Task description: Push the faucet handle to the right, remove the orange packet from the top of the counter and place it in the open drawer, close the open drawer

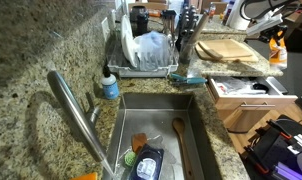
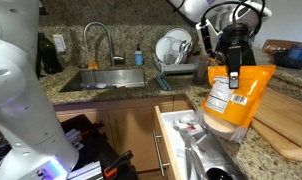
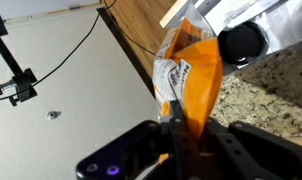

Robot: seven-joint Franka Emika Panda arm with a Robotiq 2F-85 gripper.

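My gripper (image 2: 232, 68) is shut on the top edge of the orange packet (image 2: 232, 96) and holds it hanging in the air above the open drawer (image 2: 173, 141). In the wrist view the packet (image 3: 190, 80) hangs from my closed fingers (image 3: 187, 132) over the drawer's contents. In an exterior view the packet (image 1: 278, 47) and the open drawer (image 1: 247, 88) show at the right. The faucet (image 2: 99, 40) stands behind the sink (image 2: 113, 77); it also shows near the camera (image 1: 76, 108). Its handle is too small to tell which way it points.
A dish rack (image 1: 151, 55) with plates stands beside the sink. A wooden cutting board (image 1: 229, 48) lies on the granite counter (image 2: 281, 150). A blue soap bottle (image 1: 110, 86) is by the sink. Utensils (image 2: 206, 150) lie in the drawer. A black stand (image 2: 86, 135) is on the floor.
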